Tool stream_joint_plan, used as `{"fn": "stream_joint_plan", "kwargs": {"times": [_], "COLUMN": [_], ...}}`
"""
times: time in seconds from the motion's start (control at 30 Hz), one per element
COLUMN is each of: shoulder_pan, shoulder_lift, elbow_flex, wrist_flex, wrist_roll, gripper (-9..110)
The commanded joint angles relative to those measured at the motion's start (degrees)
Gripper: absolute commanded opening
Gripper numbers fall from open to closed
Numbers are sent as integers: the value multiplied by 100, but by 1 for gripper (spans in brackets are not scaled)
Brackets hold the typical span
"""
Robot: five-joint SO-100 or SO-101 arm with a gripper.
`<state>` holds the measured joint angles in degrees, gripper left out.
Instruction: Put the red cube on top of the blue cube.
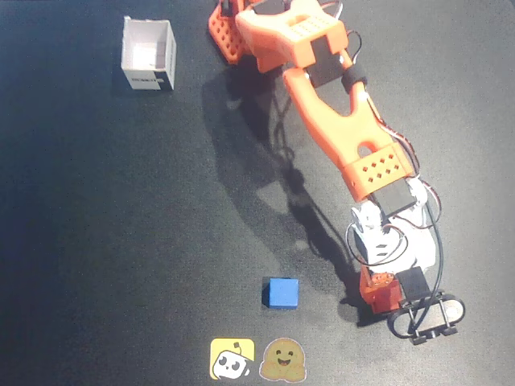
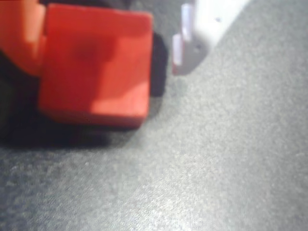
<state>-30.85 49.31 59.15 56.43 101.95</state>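
The red cube (image 2: 96, 67) fills the upper left of the wrist view, sitting between the fingers of my gripper (image 2: 103, 57). The orange finger (image 2: 19, 33) is against its left side. The white finger (image 2: 197, 33) stands a little off its right side, with a dark gap between. In the overhead view the gripper (image 1: 381, 291) is low over the table at the lower right, with the red cube (image 1: 385, 299) under it. The blue cube (image 1: 281, 293) sits on the table to the left of the gripper, apart from it.
A white open-topped box (image 1: 149, 55) stands at the upper left of the overhead view. Two stickers (image 1: 256, 359) lie at the bottom edge, just below the blue cube. The arm's base (image 1: 241, 28) is at the top centre. The surface is a dark mat.
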Motion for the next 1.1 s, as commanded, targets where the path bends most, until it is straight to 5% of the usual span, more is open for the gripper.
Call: {"fn": "stream_joint_plan", "kwargs": {"times": [0.0,0.43,1.07], "shoulder_pan": [53,88,562], "shoulder_lift": [79,167,1178], "elbow_flex": [-62,149,431], "wrist_flex": [-79,-105,738], "wrist_roll": [105,589,237], "gripper": [18,6,6]}}
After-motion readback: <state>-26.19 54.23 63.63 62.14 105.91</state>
